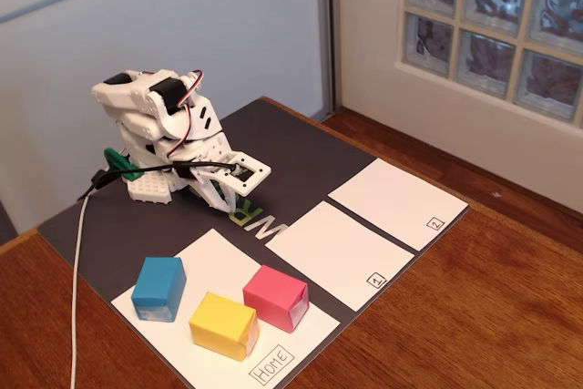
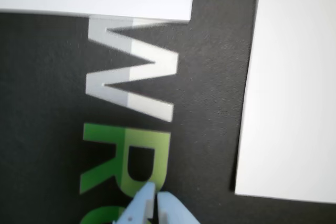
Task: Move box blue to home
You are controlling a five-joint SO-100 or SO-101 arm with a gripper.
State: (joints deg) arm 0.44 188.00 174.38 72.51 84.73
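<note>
The blue box (image 1: 158, 288) rests on the big white Home sheet (image 1: 215, 258), at its left end in the fixed view. A yellow block (image 1: 223, 325) and a pink block (image 1: 275, 298) sit beside it on the same sheet. The handwritten "Home" label (image 1: 272, 365) is at the sheet's near corner. The white arm is folded at the back of the dark mat, and its gripper (image 1: 239, 203) hangs low over the mat's lettering, away from the blocks. In the wrist view the gripper (image 2: 156, 194) is shut and empty, its tips over the green letters.
Two smaller white sheets marked "1" (image 1: 339, 253) and "2" (image 1: 397, 202) lie to the right of Home on the dark mat (image 1: 301, 148). A white cable (image 1: 76, 289) runs down the left side. The mat sits on a wooden table, with a wall and glass-block window behind.
</note>
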